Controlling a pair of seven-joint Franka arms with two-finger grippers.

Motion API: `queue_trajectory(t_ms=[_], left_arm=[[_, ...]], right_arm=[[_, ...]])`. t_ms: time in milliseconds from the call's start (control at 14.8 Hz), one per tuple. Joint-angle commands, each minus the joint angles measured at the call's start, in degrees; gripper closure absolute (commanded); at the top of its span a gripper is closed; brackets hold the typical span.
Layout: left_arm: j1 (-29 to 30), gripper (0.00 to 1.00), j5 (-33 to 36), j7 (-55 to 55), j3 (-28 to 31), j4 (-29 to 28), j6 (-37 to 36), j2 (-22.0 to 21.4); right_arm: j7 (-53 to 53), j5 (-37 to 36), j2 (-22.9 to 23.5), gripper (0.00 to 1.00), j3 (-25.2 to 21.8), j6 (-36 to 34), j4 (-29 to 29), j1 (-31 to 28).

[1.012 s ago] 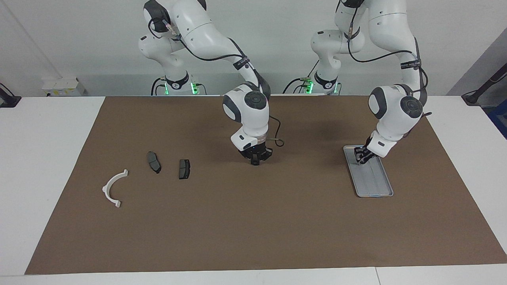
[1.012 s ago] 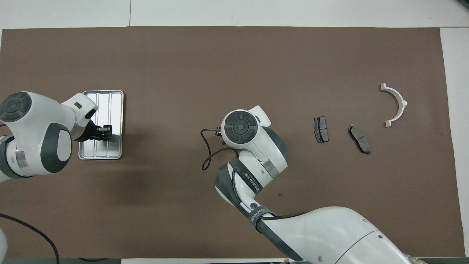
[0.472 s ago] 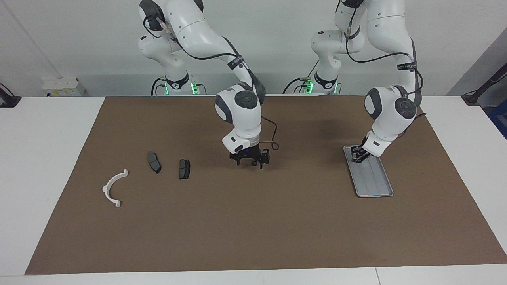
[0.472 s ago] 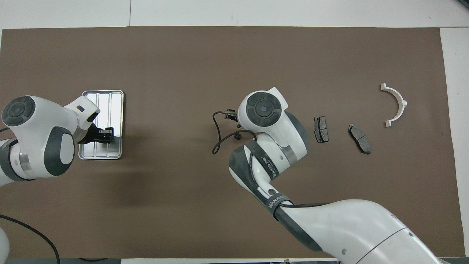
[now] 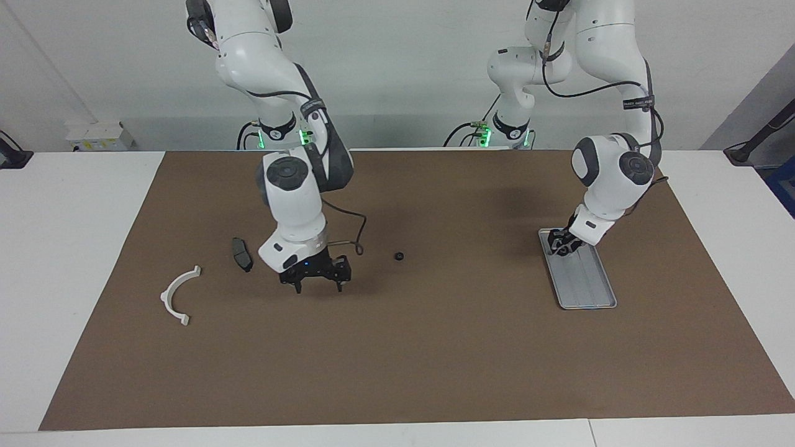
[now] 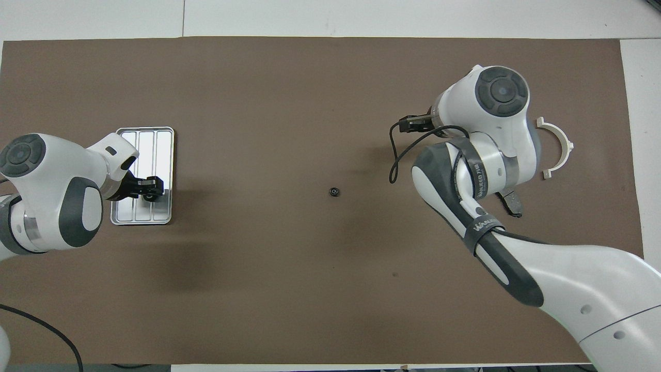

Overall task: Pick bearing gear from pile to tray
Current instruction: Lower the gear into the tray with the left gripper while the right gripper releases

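Open mat all round the small black ring [image 5: 399,256], arms well apart at either end.

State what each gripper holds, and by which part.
The right gripper, open above the mat, holds nothing. The left gripper, over the tray: whether it grips anything cannot be told.

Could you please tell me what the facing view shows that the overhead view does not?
Facing only: the whole of the plate; overhead, the right arm hides part of it. Overhead only: nothing further. Both: the ring, the bracket, the tray, the right gripper and the left gripper over the tray.
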Motion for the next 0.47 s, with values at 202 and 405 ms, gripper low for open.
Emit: queue_trajectory(t_ms=[202, 405], left_arm=[[-2.46, 0.40, 0.09, -9.06, -0.64, 8.71, -5.68, 0.29], [-8.96, 0.40, 0.00, -20.57, -0.47, 10.20, -5.07, 0.99]], right_arm=[[-13.52, -0.36, -3.71, 0.01, 0.63, -8.52, 1.01, -8.02], [-13.70, -0.10, -5.99, 0.01, 0.63, -12.21, 0.92, -10.57]])
